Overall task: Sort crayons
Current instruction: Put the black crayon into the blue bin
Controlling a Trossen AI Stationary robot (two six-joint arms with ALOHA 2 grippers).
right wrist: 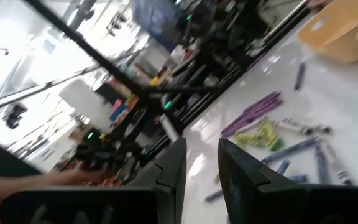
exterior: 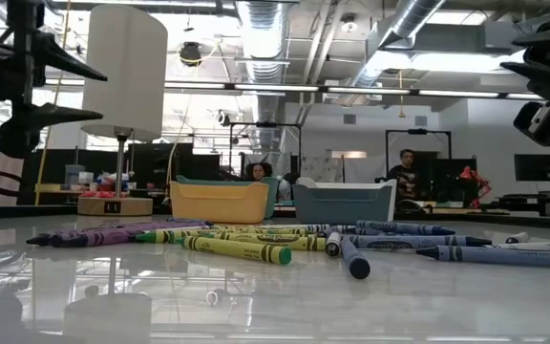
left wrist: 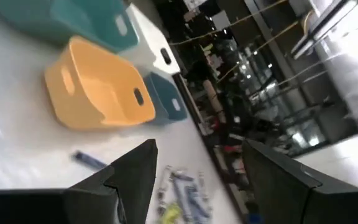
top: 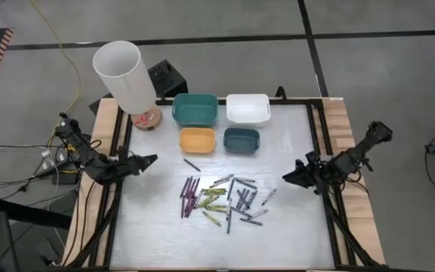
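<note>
Purple, yellow-green, grey and blue crayons (top: 221, 199) lie loose in a heap on the white table (top: 157, 227), in front of four small bins: teal (top: 195, 109), white (top: 248, 109), orange (top: 197, 140) and dark blue (top: 241, 139). One dark blue crayon (top: 192, 164) lies apart, nearer the orange bin. Left gripper (top: 151, 159) hovers spread wide, empty, at the table's left. Right gripper (top: 288, 177) waits at the right, fingers narrowly parted, seemingly holding nothing.
</note>
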